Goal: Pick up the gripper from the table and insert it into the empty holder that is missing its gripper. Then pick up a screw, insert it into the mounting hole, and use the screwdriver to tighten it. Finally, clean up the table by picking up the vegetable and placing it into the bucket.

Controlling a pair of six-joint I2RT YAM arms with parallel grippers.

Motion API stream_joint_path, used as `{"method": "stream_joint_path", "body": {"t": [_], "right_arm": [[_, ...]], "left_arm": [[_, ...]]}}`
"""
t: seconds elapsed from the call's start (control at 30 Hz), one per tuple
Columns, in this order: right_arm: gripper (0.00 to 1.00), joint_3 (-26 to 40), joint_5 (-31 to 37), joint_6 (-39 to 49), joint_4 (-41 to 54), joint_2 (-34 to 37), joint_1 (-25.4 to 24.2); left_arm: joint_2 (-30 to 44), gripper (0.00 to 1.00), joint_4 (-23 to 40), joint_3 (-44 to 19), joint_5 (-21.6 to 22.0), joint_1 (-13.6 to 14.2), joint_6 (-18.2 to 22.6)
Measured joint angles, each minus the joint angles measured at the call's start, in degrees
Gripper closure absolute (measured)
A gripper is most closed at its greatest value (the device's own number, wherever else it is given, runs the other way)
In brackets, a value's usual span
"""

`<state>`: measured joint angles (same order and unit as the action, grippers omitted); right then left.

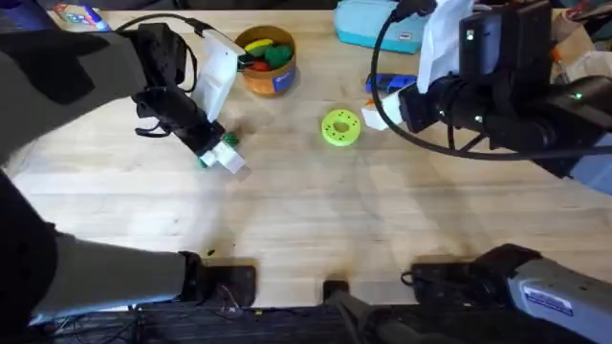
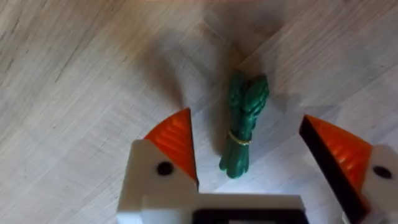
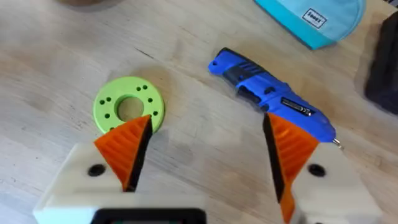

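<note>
The vegetable [image 2: 244, 124], a small dark-green bundle, lies on the table [image 2: 74, 93] between the fingers of my left gripper [image 2: 249, 149], which is open and low over it without touching. From overhead the vegetable [image 1: 229, 140] shows at the left gripper [image 1: 222, 153]. The orange bucket [image 1: 268, 65] with a blue label stands just behind it. My right gripper [image 3: 205, 149] hovers open between a lime-green disc [image 3: 129, 109] and the blue screwdriver [image 3: 273, 99], holding nothing. The screw and the holder are out of view.
A light-blue case [image 1: 382, 24] lies at the back right, beyond the screwdriver [image 1: 390, 84]. The bucket holds several toy pieces. The lime disc [image 1: 340, 127] sits mid-table. Bare wood runs along the table's front half [image 1: 316, 220].
</note>
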<state>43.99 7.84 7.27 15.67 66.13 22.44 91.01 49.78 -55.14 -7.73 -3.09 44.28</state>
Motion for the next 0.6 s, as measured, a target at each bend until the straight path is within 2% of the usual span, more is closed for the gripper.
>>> {"method": "stream_joint_path", "body": {"t": [0.6], "right_arm": [[0.009, 0.0, 0.0, 0.0, 0.2, 0.0, 0.0]], "left_arm": [[3.2, 0.015, -1.7, -1.1, 0.8, 0.0, 0.5]]}}
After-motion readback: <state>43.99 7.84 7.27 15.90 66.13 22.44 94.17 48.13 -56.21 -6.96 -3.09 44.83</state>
